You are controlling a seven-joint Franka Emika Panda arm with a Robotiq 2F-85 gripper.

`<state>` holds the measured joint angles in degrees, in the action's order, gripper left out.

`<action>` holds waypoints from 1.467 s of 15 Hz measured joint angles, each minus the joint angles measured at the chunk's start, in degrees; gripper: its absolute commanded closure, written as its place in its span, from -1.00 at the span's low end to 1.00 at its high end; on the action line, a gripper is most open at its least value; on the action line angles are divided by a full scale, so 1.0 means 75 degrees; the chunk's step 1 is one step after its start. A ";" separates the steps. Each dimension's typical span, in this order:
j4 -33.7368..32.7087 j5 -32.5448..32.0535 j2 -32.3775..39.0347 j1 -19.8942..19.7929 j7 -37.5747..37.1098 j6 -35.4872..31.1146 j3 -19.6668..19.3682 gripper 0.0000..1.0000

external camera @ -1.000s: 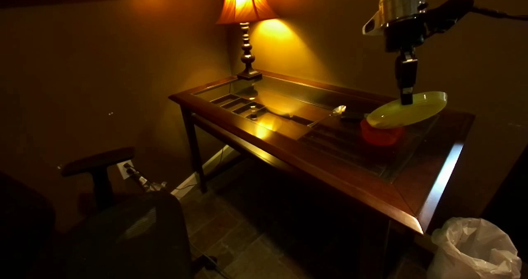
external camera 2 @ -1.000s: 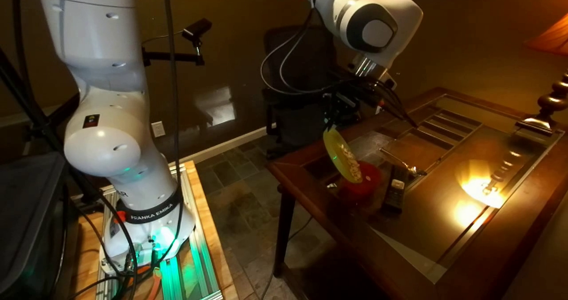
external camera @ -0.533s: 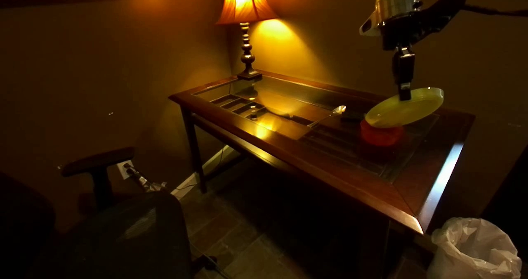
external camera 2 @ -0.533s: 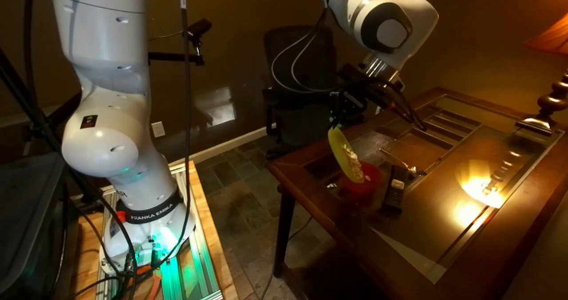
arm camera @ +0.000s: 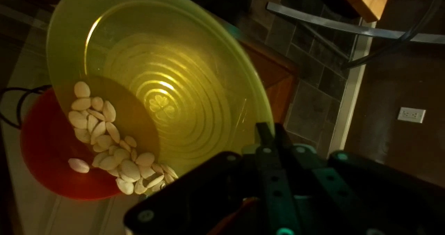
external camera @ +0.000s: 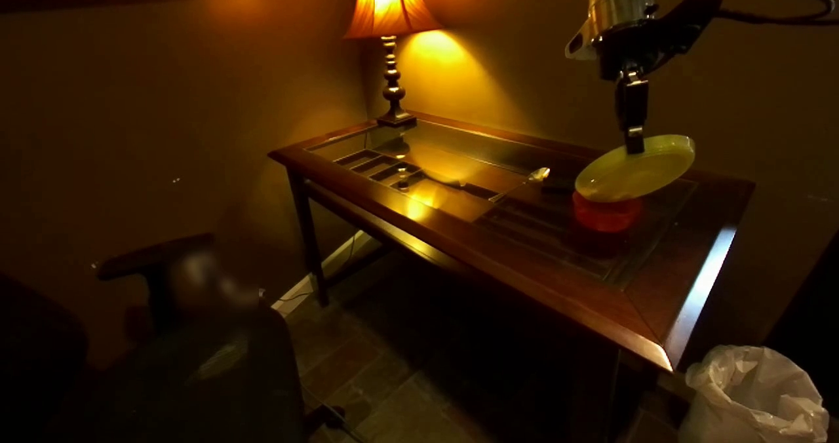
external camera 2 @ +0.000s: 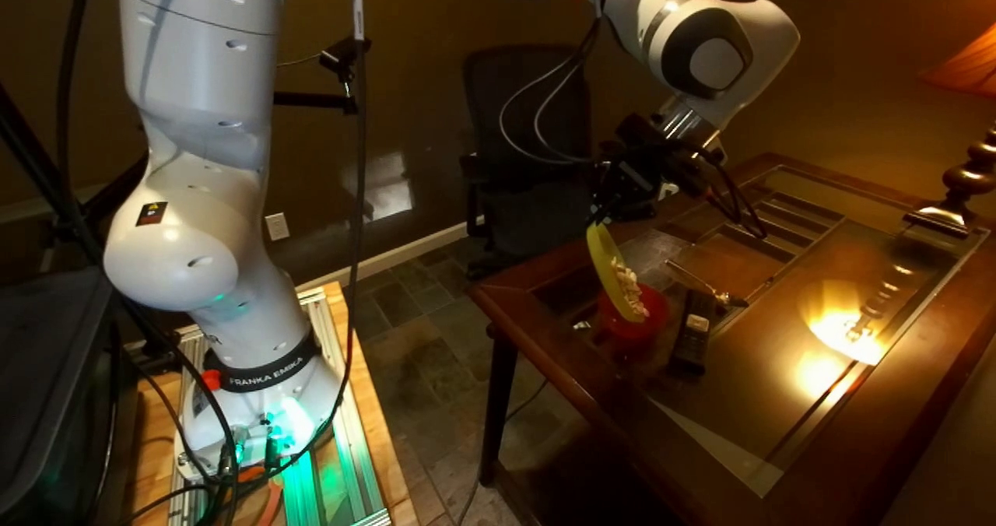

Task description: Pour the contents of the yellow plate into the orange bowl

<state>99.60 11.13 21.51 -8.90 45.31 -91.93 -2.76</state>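
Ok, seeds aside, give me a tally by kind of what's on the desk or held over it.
Yellow plate, held at a tilt: 1
Orange bowl: 1
Spoon: 1
Black handset, phone or remote, can't tell which: 1
Table lamp: 1
Total: 5

The gripper (external camera: 634,140) has carried the yellow plate (external camera: 639,173) leftward in an exterior view, the plate now slightly higher and tipped more steeply over the orange bowl (external camera: 606,219).
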 measured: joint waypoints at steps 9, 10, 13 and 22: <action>-0.1265 0.0451 0.0908 -0.0320 -0.0005 0.1298 0.0079 0.98; -0.1396 0.0525 0.0998 -0.0375 -0.0005 0.1438 0.0080 0.98; -0.1781 0.0745 0.1244 -0.0568 -0.0006 0.1828 0.0082 0.98; -0.2644 0.1471 0.1812 -0.1074 -0.0063 0.2632 0.0089 0.98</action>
<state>79.77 22.16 35.10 -16.95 44.84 -72.19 -2.10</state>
